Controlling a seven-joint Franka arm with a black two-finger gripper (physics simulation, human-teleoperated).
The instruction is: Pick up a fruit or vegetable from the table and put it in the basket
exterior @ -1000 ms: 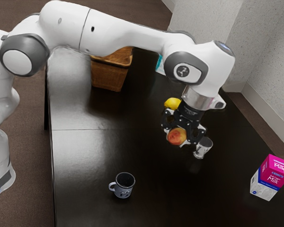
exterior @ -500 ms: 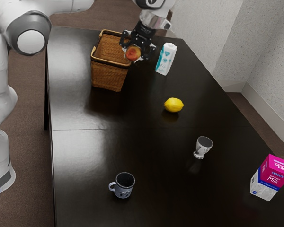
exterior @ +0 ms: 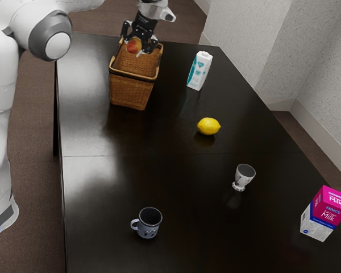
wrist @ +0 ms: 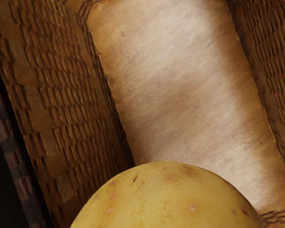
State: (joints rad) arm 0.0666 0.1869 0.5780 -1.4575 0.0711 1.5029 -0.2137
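From where I stand, the dark bench (exterior: 102,182) runs from near to far, with the woven basket (exterior: 131,92) at its far left. Over the basket's open mouth hangs the gripper (exterior: 138,47), fingers closed in a firm grip. The pink milk carton (exterior: 324,213) stands near right, the white carton (exterior: 199,71) far off, beyond the yellow lemon (exterior: 208,126). Smallest to my eye is the reddish-yellow fruit (exterior: 133,45), clasped between those fingers. So the picking up is done, and the carrying nearly so, I'd judge; lowering it and letting go are left.
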